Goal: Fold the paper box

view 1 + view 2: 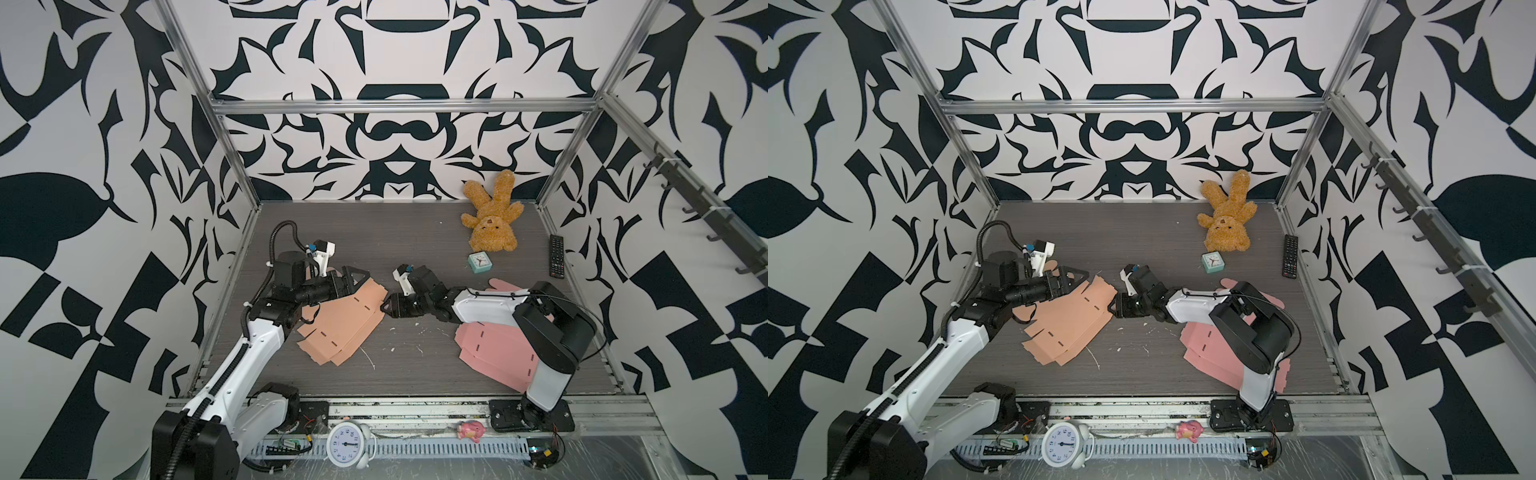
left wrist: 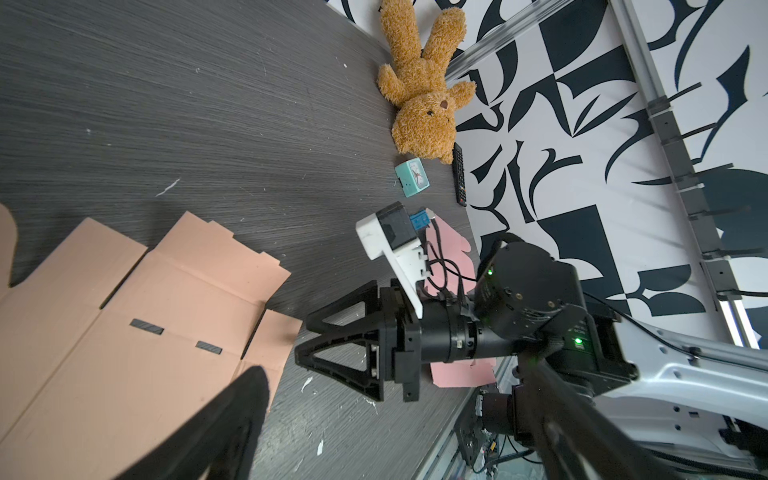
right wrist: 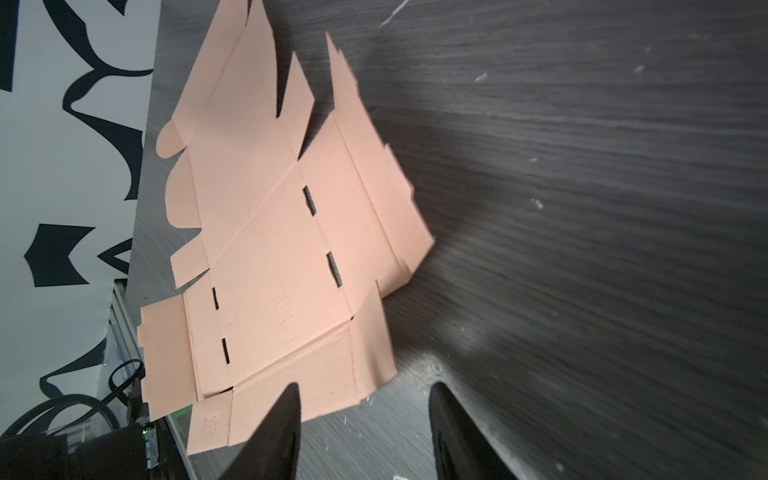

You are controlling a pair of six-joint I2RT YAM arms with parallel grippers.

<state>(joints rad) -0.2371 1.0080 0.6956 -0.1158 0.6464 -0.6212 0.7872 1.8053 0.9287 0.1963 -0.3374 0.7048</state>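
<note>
Evidently the paper box (image 1: 345, 320), an unfolded blank on the counter (image 1: 415, 249), lies ahead of the right pincer (image 1: 384, 308), whose half-parted jaws bracket a flap edge, presumably to lift it; the left pincer (image 1: 363, 282) hovers above, released.

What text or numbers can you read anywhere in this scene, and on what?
"8", "10", "11": dial of white alarm clock; rest blurred.
Unreadable, too small: teal clock dial, remote buttons.
Small mark, unclear: peach box blank.
No print seen: pink box blank.
</note>
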